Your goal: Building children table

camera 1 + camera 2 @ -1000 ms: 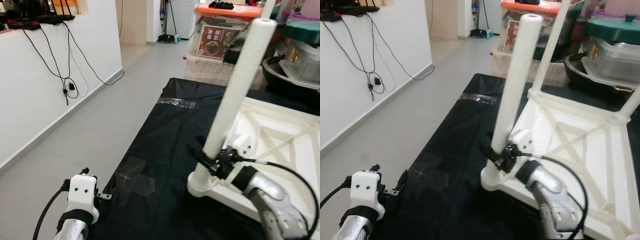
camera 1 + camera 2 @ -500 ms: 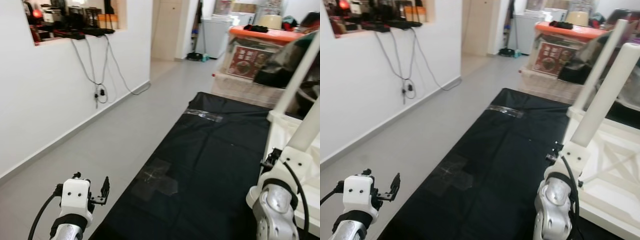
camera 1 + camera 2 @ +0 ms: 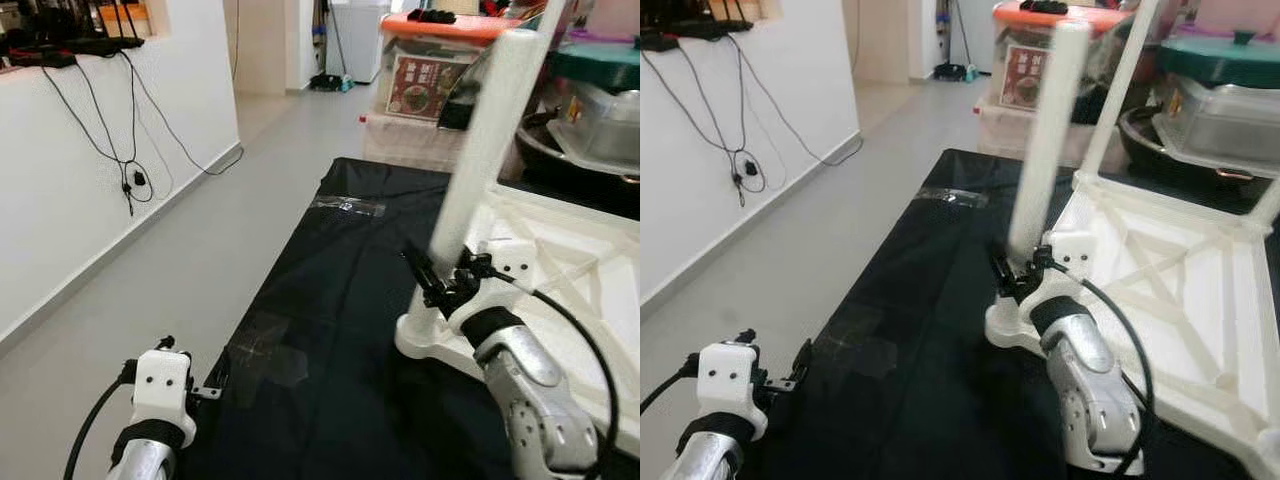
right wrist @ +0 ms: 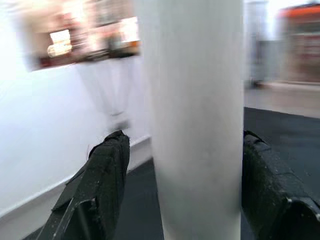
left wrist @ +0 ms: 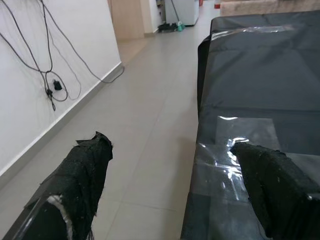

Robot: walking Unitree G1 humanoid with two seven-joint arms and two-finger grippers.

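Right gripper spread wide around the white table leg, upturned table on black mat, left gripper parted over the mat's edge

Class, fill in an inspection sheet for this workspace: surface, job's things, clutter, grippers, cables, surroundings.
Surface: black mat over a raised table top, clear tape patches on it.
Job's things: white table lying upside down on the mat; near table leg standing upright in its corner socket.
Clutter: storage boxes and a lidded pot beyond the mat.
Grippers: right gripper open, fingers either side of the leg, no contact seen; left gripper open, empty, over the mat's edge.
Cables: black wires hanging down the wall.
Surroundings: white wall, doorway behind.
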